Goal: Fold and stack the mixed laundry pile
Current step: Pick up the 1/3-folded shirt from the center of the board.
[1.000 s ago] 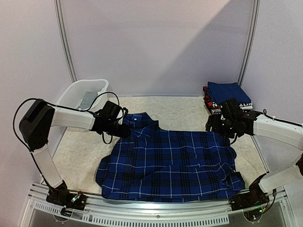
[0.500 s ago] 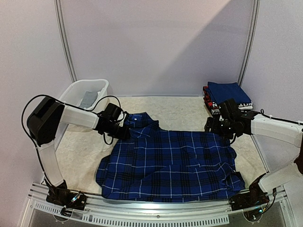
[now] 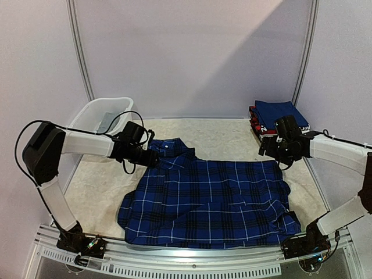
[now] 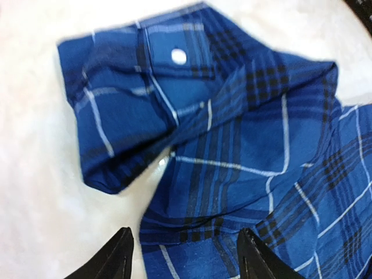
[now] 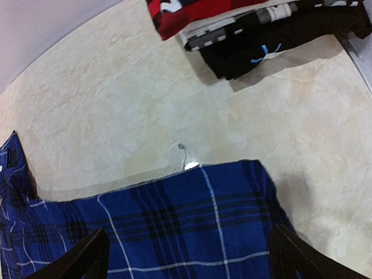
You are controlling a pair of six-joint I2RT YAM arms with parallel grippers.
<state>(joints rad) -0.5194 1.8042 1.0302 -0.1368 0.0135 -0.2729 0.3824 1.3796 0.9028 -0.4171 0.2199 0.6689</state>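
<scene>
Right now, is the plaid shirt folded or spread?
Spread. The shirt lies flat and wide on the table; only the collar end is bunched.

My left end effector sits at the collar end of the dark blue plaid shirt, which lies spread open across the pale tabletop. My right end effector hangs near the shirt's far right corner. Just behind it rests a folded stack (a blue piece on top). A white basket, holding a grey garment, stands at the far left corner.
</scene>
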